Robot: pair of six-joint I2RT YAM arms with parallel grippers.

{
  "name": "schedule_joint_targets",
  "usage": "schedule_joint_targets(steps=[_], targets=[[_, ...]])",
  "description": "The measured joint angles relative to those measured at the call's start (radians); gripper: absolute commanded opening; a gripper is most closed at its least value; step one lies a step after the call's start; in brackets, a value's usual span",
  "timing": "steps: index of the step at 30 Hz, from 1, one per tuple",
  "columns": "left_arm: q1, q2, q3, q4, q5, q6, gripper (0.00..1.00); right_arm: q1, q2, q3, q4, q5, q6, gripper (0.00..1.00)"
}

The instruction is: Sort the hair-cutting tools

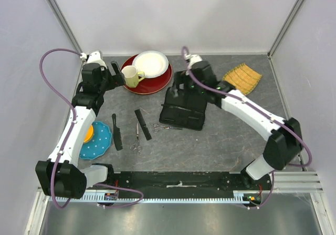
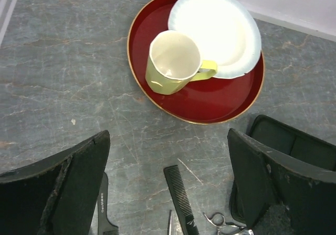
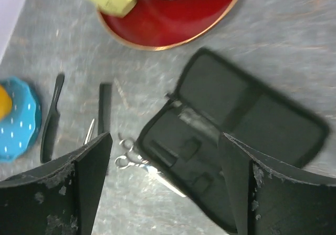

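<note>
On the table lie a black comb with a handle (image 1: 116, 132), a plain black comb (image 1: 142, 124), one pair of thin silver scissors (image 1: 136, 138) between them and another pair (image 1: 165, 126) against the open black case (image 1: 184, 110). My left gripper (image 1: 113, 74) hangs open beside the yellow mug, above the combs' far ends. In its wrist view the gripper (image 2: 168, 135) holds nothing, and the plain comb (image 2: 180, 198) lies below the gap. My right gripper (image 3: 165, 136) stands open above the case (image 3: 236, 124), with scissors (image 3: 131, 159) at the case's left edge.
A red tray (image 1: 157, 85) at the back holds a white plate (image 1: 150, 64) and a yellow mug (image 1: 132, 77). A blue dotted plate (image 1: 100, 143) with something orange on it lies at the left. A woven yellow mat (image 1: 242, 79) lies at the back right.
</note>
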Motion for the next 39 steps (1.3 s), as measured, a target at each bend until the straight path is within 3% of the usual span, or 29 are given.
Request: schedule_joint_targets(steps=[7, 17, 30, 39], targets=[[0.000, 0.008, -0.005, -0.050, -0.081, -0.034, 0.98, 0.265, 0.187, 0.103, -0.048, 0.089, -0.008, 0.71], [0.008, 0.065, -0.039, -0.176, -0.117, -0.155, 0.97, 0.470, 0.440, 0.328, -0.174, 0.152, -0.061, 0.54], [0.008, 0.071, -0.097, -0.236, -0.158, -0.241, 0.96, 0.537, 0.606, 0.377, -0.352, 0.157, 0.013, 0.53], [0.009, 0.089, -0.099, -0.285, -0.239, -0.244, 0.95, 0.539, 0.646, 0.387, -0.356, 0.157, 0.079, 0.62]])
